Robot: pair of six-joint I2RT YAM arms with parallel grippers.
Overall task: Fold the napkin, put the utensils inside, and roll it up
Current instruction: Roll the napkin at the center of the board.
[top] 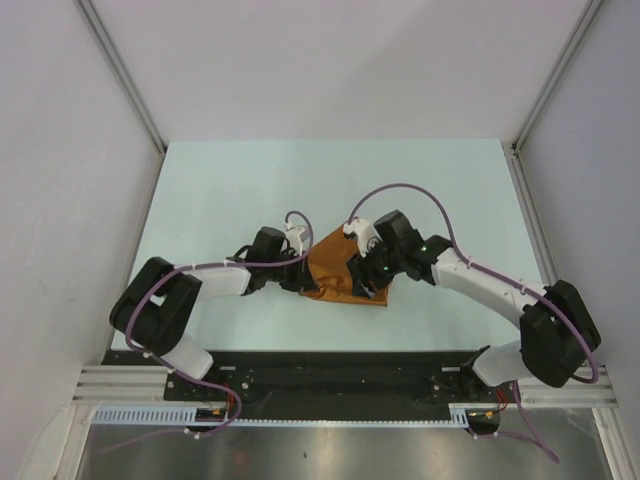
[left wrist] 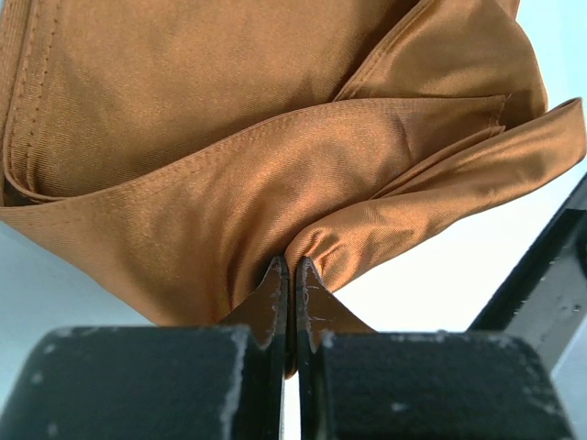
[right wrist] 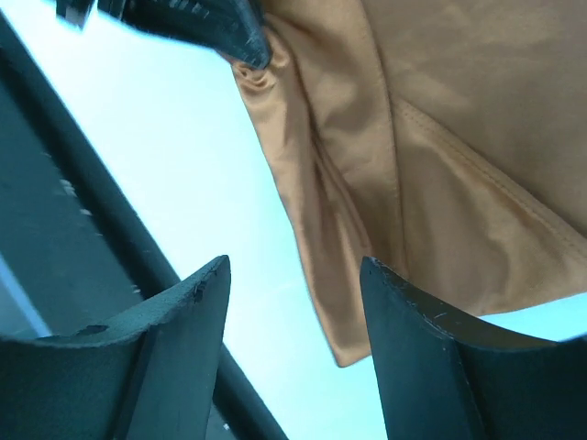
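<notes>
The napkin (top: 340, 275) is lying bunched and partly folded on the table (top: 220, 190), between the two arms and towards the near side. The left gripper (left wrist: 287, 268) is pinching a gathered fold at the cloth's edge, with its fingers pressed together on the fabric. The right gripper (right wrist: 293, 270) is hovering just above another edge of the napkin with its fingers apart and nothing between them, so only one side is holding the cloth. The spoon is not showing in any view. The risk is sitting in that single pinch. The fabric is looking shiny and slippery, so a pull from the left arm could be dragging the whole napkin across the table rather than laying a fold, or spilling the stacked layers open. Judging by the creases, the pinch may also be catching more than one layer, which could be skewing the fold
</notes>
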